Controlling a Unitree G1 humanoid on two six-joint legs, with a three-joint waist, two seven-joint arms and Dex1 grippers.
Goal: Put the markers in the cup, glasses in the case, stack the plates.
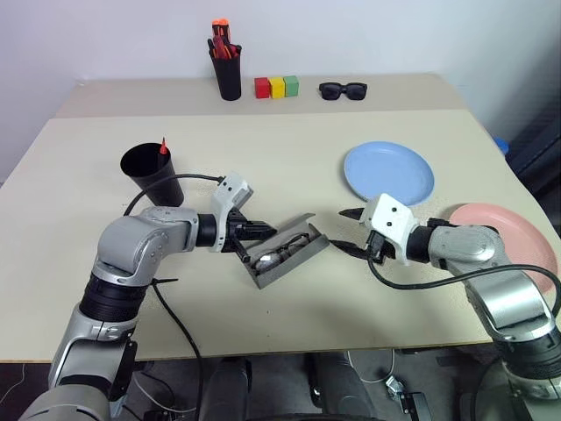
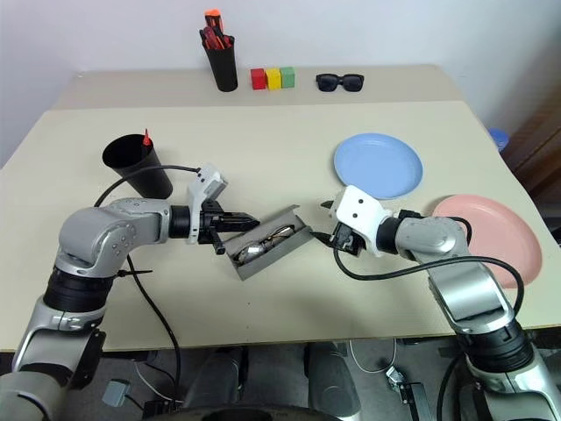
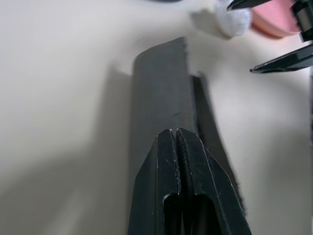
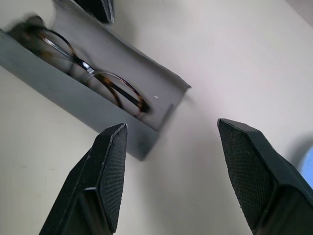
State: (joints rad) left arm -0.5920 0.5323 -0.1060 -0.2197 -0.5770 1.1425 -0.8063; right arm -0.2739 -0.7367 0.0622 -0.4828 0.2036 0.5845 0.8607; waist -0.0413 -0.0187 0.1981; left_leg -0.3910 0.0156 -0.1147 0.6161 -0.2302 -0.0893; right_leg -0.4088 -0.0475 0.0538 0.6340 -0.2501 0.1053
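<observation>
We see the glasses [image 4: 93, 78] lying in the open case [image 1: 285, 254]; our left gripper [image 1: 256, 231] is closed at its lid, our right gripper [image 1: 347, 231] spread and empty beside it.

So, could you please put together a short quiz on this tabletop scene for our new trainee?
1. True or false: the glasses lie inside the open case.
2. Which is stacked on the other: the blue plate or the pink plate?
A. blue on pink
B. pink on blue
C. neither, they lie apart
3. Fill in: the red marker stands in the black ____.

Key:
1. True.
2. C.
3. Cup. Also note that the left gripper has its fingers shut at the case's lid, while the right gripper is open beside the case.
</observation>
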